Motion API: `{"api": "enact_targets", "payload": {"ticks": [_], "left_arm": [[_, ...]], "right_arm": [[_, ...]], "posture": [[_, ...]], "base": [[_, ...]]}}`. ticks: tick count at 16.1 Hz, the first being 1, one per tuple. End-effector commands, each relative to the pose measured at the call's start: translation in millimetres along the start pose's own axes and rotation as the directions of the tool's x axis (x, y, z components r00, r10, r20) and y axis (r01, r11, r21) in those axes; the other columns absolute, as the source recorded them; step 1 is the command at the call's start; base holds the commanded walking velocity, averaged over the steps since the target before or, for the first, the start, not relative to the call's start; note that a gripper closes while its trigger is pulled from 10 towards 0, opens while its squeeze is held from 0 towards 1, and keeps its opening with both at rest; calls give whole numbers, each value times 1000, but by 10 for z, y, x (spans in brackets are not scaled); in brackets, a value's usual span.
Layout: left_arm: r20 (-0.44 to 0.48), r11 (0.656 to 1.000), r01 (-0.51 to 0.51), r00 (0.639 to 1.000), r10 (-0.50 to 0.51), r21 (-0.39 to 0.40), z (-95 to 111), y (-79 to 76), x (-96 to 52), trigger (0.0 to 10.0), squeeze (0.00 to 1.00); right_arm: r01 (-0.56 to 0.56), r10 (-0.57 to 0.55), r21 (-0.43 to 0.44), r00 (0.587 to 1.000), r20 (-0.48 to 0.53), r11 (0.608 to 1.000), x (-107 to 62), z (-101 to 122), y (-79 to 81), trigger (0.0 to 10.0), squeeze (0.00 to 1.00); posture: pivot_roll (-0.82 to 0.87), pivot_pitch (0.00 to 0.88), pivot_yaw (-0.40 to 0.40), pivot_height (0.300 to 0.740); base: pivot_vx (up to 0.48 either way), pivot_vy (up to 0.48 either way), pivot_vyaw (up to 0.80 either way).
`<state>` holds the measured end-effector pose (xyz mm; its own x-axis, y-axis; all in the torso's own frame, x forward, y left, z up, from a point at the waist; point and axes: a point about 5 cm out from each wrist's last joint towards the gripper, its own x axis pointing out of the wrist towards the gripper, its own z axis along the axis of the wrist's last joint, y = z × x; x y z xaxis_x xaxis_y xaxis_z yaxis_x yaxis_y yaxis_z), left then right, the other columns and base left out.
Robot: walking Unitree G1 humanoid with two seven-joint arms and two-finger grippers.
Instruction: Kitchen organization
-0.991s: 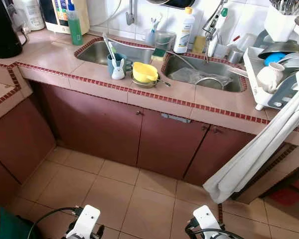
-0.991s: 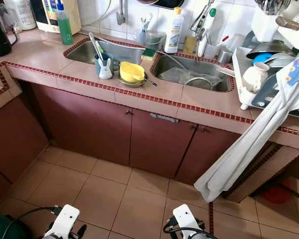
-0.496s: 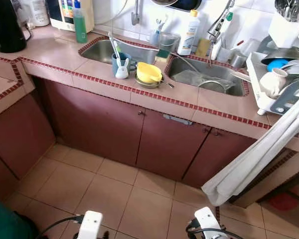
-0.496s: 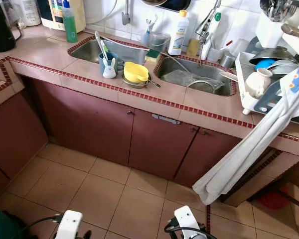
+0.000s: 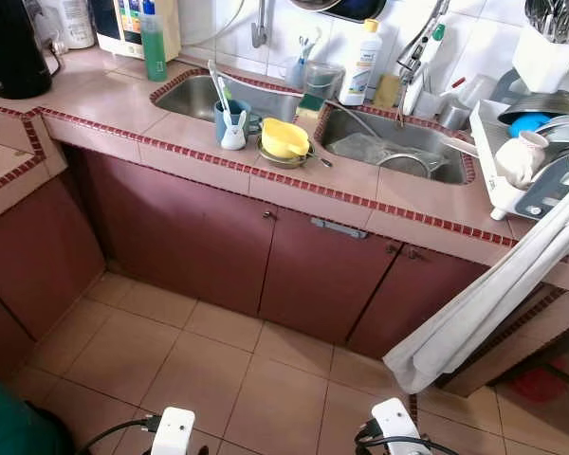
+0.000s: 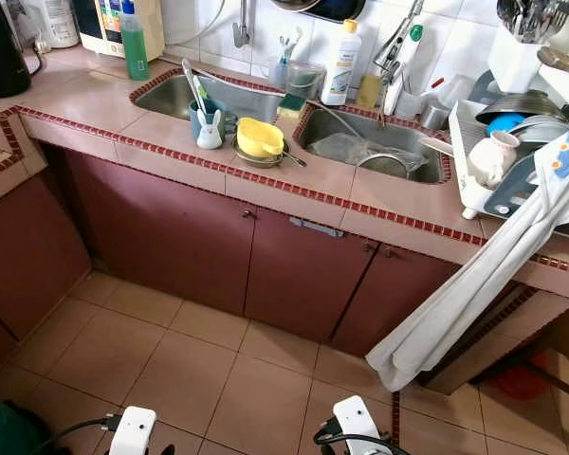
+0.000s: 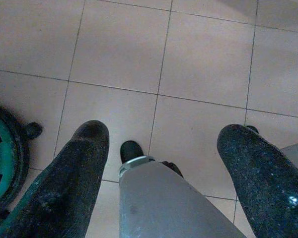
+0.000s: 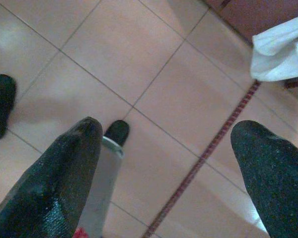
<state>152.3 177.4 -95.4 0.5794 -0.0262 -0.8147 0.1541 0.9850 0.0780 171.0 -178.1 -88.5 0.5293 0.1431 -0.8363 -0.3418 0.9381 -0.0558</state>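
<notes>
Table (image 5: pixel 123 100), pink-tiled, carries your items: double sink (image 5: pixel 398 142), dish rack (image 5: pixel 541 180) with hanging white towel (image 5: pixel 493 294), yellow bowl (image 5: pixel 283 138) between the basins. Wrist views give you what the head views lack: left tool (image 7: pixel 161 144) and right tool (image 8: pixel 166 139), both wide, over floor tiles (image 5: pixel 209 360).

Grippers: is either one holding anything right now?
No. The left gripper and right gripper are both open, with floor tiles between their fingers.
</notes>
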Motion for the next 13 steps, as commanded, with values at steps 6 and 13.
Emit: {"api": "enact_targets", "payload": {"ticks": [6,13], "left_arm": [[37,995,87,995,-88,43,95,8,11,10000,1000],[127,974,153,976,-175,168,358,-110,53,10000,1000]], "right_arm": [[55,-55,74,998,-5,996,-29,-62,-88,10000,1000],[81,-86,117,996,37,990,-43,-27,-153,10000,1000]], "posture": [[97,0,-107,740],[80,0,-90,740]], "base": [[0,0,0],[0,0,0]]}}
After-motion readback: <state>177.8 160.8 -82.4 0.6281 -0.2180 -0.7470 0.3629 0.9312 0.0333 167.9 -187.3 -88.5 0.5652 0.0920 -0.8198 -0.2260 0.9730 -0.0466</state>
